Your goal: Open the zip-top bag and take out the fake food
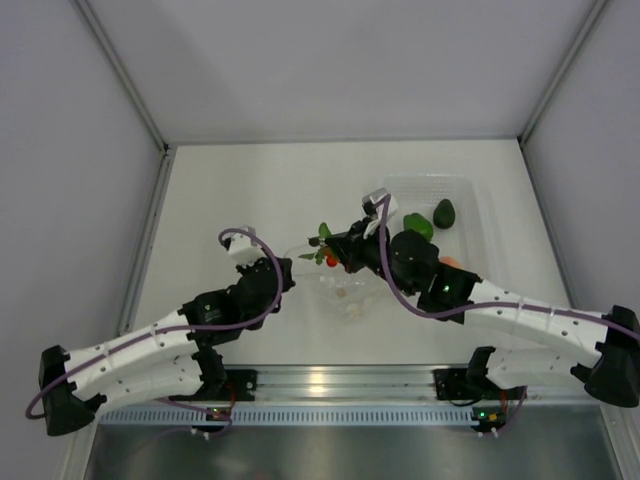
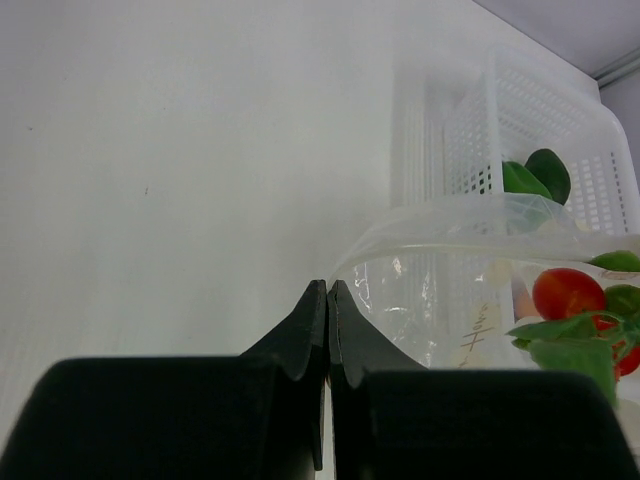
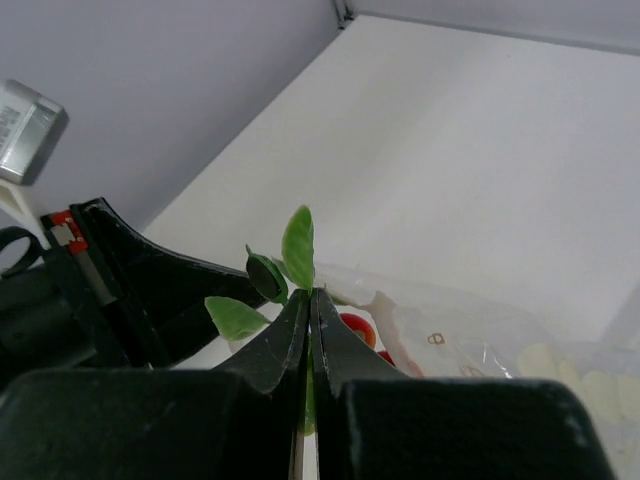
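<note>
The bag [image 1: 347,292] lay near the middle of the bench [image 1: 250,190], a little toward the near edge, crinkled, with its mouth lifted. The left gripper [image 2: 328,296] had its jaws together at the bag's left rim, and in the left wrist view the clear rim ran straight into the tips, pinched there. The right gripper [image 3: 309,302] was clamped on the sprig [image 3: 297,246], its leaves sticking up past the fingertips and 1 red tomato [image 3: 353,326] just behind them. From above, the sprig sat at the bag's far side, beside the mouth. Whether it was fully out of the bag could not be told. The 2 grippers were close together, the left 1 nearer the left edge.

The tray [image 1: 470,188] stood at the far right corner. The avocado [image 1: 444,212] and pepper [image 1: 418,225] lay in it, side by side. The peach [image 1: 452,262] showed just beside the right arm, near the tray's near side. Whether it was inside could not be told.
</note>
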Tool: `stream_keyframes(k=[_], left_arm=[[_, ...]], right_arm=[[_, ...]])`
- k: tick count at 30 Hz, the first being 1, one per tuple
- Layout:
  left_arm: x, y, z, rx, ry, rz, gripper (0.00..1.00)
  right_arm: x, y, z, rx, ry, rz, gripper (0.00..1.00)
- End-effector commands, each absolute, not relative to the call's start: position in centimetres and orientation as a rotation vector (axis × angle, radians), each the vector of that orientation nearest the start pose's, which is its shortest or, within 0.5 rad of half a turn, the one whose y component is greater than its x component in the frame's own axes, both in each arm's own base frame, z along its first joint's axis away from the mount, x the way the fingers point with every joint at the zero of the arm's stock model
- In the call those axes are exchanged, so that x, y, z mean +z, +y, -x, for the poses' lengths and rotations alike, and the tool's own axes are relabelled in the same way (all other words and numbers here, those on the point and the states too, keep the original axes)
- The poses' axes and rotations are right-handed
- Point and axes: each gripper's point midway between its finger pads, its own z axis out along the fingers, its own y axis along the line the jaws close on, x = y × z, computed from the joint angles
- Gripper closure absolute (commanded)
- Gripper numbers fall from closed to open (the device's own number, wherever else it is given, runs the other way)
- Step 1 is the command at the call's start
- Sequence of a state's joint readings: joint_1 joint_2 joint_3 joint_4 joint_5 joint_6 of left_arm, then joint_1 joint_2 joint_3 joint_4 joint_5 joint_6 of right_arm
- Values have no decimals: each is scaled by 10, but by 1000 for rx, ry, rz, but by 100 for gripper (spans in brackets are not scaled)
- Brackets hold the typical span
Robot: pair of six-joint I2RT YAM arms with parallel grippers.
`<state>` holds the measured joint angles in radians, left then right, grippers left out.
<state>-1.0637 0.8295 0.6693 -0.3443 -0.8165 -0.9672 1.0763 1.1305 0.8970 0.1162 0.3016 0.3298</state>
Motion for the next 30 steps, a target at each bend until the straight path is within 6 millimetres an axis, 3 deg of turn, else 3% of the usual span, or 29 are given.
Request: stream_keyframes(k=[1,3,12,13,17,19,20,25,26,28,29,30], left_arm=[[216,-186,-227,-520,1870,408,100],[216,-185,-227,-521,1868,411,100],[217,-184,-228,-506,1863,411,100],[217,-183,-228,-502,1863,409,100],[217,-181,-228,-497,1857,417,100],[221,-178,-228,-499,1842,429,100],[221,-174,-227,-483,1846,431,100],[231,-150,-226,-387,1826,464,100],[234,-145,-225,-366,1829,463,100],[236,-136,-228,-326,1827,473,100],[237,-134,-229,-304,1843,437,100],[244,-132,-231,-298,1844,433,100]], right_arm=[[339,332,-215,1025,1539,306,100],[355,336,-209,1163,1492,310,100],[393,352,-190,1433,1404,348,100],[404,353,-185,1474,1351,355,100],[418,353,-174,1627,1276,358,100],[418,352,-180,1594,1292,336,100],[407,349,-190,1525,1363,303,100],[398,313,-221,1237,1426,231,100],[401,294,-236,1169,1420,172,100],[391,276,-247,1096,1453,154,100],[398,254,-256,1058,1426,122,100],[392,244,-258,1039,1441,122,100]])
